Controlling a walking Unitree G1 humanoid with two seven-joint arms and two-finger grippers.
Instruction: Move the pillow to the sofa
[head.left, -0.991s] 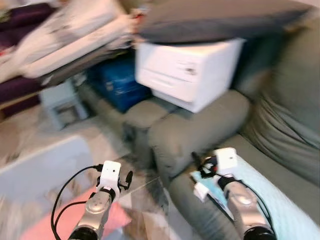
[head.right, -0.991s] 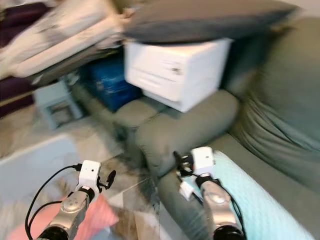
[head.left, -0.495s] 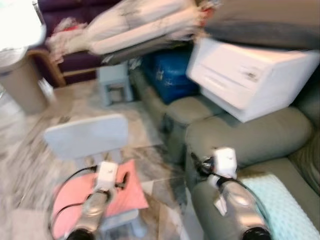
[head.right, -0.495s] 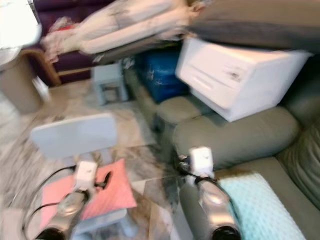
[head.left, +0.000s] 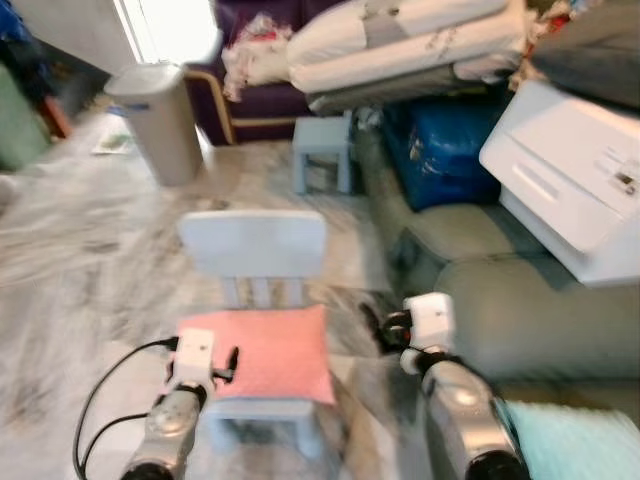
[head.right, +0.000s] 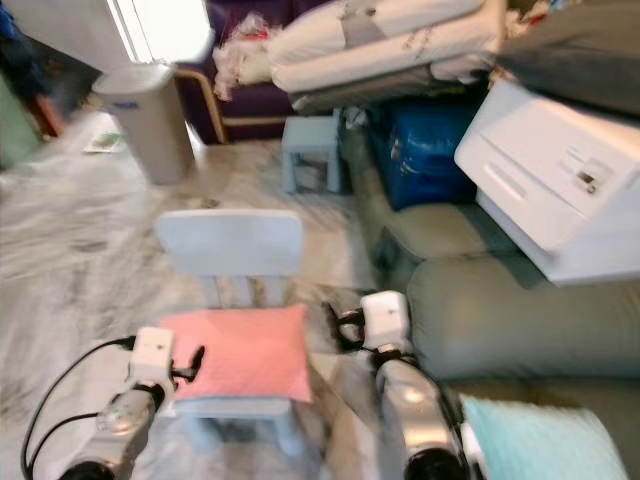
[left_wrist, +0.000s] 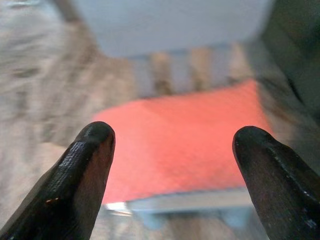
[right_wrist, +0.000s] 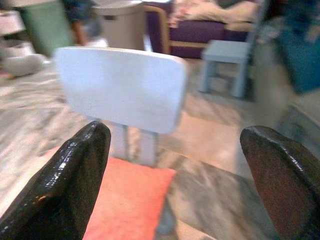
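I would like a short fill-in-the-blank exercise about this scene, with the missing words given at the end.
1. The pink pillow lies on the seat of a small light blue ____.
2. The fingers of the left gripper are ____, holding nothing.
3. On the sofa arm rests a white ____.
4. Near the purple sofa stands a grey ____.

Missing words: chair; open; box; bin

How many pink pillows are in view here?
1: the pink pillow lies flat on the seat of the small pale-blue chair, in front of both open grippers. Others may be hidden among the piled bedding.
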